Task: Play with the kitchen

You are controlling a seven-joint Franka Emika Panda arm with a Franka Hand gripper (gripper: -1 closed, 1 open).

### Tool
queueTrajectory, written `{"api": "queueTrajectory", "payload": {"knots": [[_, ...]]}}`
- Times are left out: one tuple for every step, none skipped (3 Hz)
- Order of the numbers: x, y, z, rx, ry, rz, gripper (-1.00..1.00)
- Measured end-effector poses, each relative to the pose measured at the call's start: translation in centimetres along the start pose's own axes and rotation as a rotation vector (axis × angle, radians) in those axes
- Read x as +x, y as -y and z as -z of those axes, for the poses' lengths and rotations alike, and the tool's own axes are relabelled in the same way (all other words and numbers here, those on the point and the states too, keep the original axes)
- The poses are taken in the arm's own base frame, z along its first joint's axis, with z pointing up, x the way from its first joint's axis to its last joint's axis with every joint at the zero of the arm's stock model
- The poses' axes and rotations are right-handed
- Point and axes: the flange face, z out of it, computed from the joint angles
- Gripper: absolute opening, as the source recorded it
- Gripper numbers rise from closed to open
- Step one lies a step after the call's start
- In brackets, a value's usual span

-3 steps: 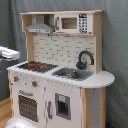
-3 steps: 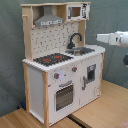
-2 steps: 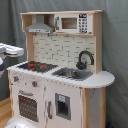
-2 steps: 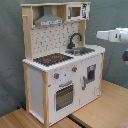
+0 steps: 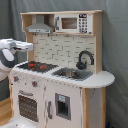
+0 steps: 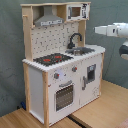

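Grey curtain (image 5: 115, 60) is hanging behind the scene in the first exterior view, and we are seeing the kitchen (image 5: 60, 75) standing upright in front of it, filling most of the frame. We are noting the black-red hob (image 5: 36, 65) at the first exterior view's left, the sink (image 5: 72, 74) and black faucet (image 5: 85, 59) to its right, the grey hood (image 5: 40, 26) and the microwave (image 5: 72, 23) on the upper shelf, and the oven door (image 5: 27, 106) low on the front. The white arm (image 5: 12, 50) is reaching in from the first exterior view's left edge, above the hob and apart from it. We cannot tell how the gripper is standing.

In the second exterior view, the kitchen (image 6: 60, 65) is standing on a wooden floor (image 6: 95, 112) before the same grey backdrop. The arm (image 6: 112, 31) is entering from the second exterior view's right edge, level with the shelf, beside the kitchen and clear of it. Again the fingers are not readable.
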Motion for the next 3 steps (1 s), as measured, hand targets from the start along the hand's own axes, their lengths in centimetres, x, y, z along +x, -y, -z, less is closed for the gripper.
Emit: {"api": "queueTrajectory", "payload": {"knots": [[-2.1, 0.7, -2.5, -0.006, -0.01, -0.001, 1.0], [-3.6, 1.6, -5.4, -0.019, -0.023, -0.006, 1.0], [-4.3, 2.1, -7.4, -0.035, -0.03, -0.004, 1.0]]}}
